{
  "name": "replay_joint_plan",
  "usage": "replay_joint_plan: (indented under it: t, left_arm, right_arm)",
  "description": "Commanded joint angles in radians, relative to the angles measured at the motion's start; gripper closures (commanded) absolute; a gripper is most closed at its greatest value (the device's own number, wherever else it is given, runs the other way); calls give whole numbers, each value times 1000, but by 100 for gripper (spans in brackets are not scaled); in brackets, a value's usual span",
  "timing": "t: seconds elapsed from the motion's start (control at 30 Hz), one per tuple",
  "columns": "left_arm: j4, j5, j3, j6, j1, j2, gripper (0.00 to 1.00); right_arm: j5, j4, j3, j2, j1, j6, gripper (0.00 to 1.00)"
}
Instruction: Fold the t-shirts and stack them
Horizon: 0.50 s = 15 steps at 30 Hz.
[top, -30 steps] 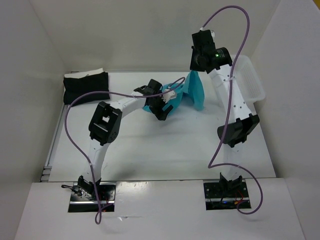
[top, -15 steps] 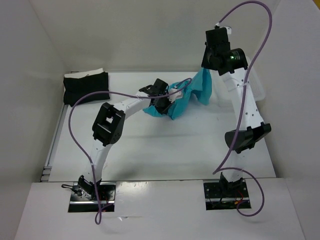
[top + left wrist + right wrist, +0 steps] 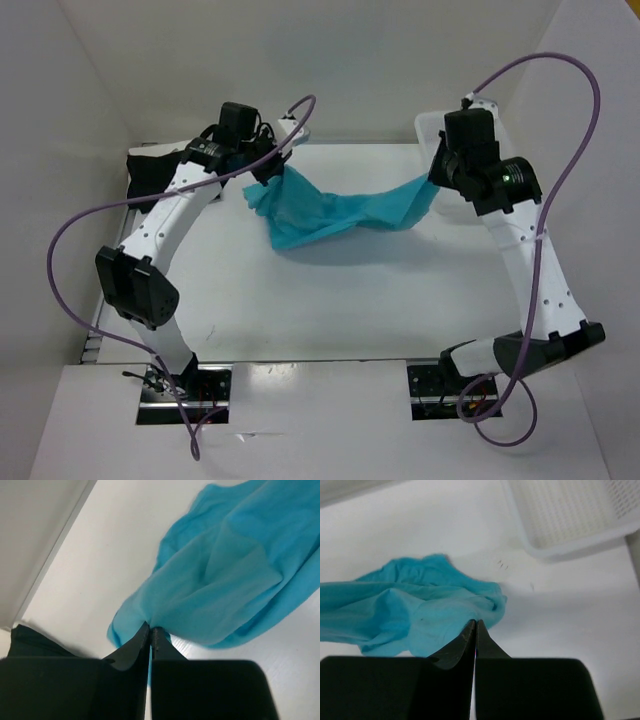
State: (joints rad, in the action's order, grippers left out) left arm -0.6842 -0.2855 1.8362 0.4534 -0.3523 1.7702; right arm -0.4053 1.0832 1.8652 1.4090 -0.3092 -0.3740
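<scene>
A turquoise t-shirt (image 3: 340, 212) hangs stretched in the air between both arms, sagging in the middle above the white table (image 3: 330, 300). My left gripper (image 3: 268, 172) is shut on its left end, seen bunched at the fingertips in the left wrist view (image 3: 150, 628). At the other end my right gripper (image 3: 436, 180) is shut on the shirt, whose cloth (image 3: 420, 615) gathers at the tips (image 3: 475, 622). A folded black t-shirt (image 3: 150, 170) lies at the back left, partly hidden behind the left arm; a corner of it (image 3: 30, 642) shows in the left wrist view.
A white plastic basket (image 3: 440, 125) stands at the back right, behind the right arm, and shows as a mesh tray (image 3: 570, 515) in the right wrist view. White walls enclose the table on three sides. Purple cables loop over both arms.
The left gripper closed on the shirt and swung back and left. The right gripper carried its end rightward and toward the front. The shirt went from a bunched hang to a spread span.
</scene>
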Motion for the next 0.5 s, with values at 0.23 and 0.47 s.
replay_joint_plan:
  t: [0.23,0.47]
  left_arm:
    - [-137,-84,91,-71,54,92,100]
    - [-121,-49,426,-130,75,227,100]
  right_arm:
    - [250,-273,-444,-246,-114,-291,100]
    - [296,-273,-764,-540,-174,-546,100]
